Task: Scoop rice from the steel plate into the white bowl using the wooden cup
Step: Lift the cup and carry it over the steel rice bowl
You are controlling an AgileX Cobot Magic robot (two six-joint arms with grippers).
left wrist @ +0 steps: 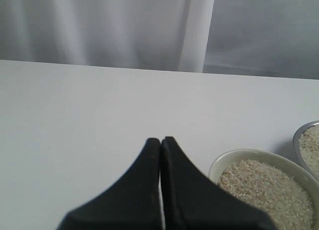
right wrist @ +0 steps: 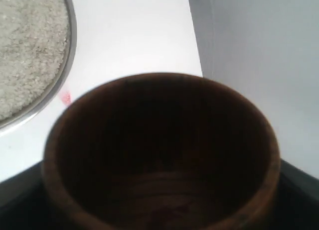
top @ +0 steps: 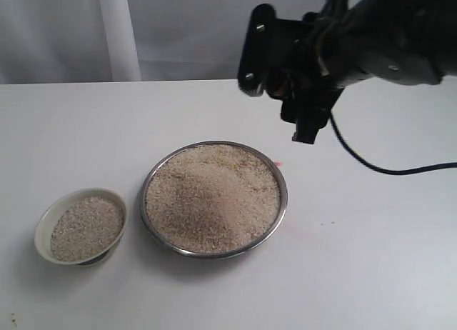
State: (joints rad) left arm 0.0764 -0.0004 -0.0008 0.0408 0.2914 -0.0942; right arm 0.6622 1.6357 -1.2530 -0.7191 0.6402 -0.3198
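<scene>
1. Exterior view
   - The plate sits mid-frame, heaped with rice.
   - The bowl is at lower left, just beside the plate but not touching it. It is already filled well up its sides with grains, so I judge that a good share of the moving is done.
   - The right gripper hangs at upper right, above the table and beyond the plate's far right edge, clear of the heap.
   - The cup cannot be made out from here, and neither can how the jaws stand.
   - The left gripper is out of this view.

2. Left wrist view
   - The left gripper has its two fingers pressed together with nothing between them, idle over bare table.
   - The bowl lies near it, with grains close to the rim.
   - A sliver of the plate shows beyond the bowl.

3. Right wrist view
   - The cup fills the view, clamped between the right gripper's dark fingers.
   - The cup's mouth faces the camera. The inside is dark and I see no grains there, so it looks empty.
   - The plate and its rice lie beside the cup, apart from it.
   - My judgement is that this is a pause between scoops, and another dip into the heap is what remains. The plate is far from spent, though the bowl has little room left.
</scene>
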